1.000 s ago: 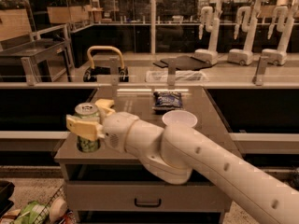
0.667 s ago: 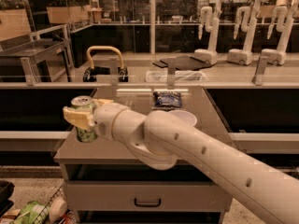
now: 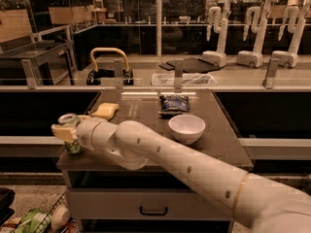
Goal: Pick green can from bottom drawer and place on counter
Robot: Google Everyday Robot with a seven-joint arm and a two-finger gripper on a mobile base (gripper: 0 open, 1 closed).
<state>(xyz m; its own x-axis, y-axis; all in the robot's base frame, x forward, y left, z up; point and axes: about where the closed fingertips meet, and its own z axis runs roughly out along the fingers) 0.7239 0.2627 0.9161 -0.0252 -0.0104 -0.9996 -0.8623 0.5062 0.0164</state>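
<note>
The tool sits at the near-left corner of the table, its fingers pressed on either side of the green can — whether the can rests on the table cannot be told. The arm reaches in from the near right, across the table's front edge. Just beyond the tool lies a sponge. A snack bag lies at the far middle, with a bowl nearer and slightly right of it. A drawer sits below the table — a ledge runs behind it.
</note>
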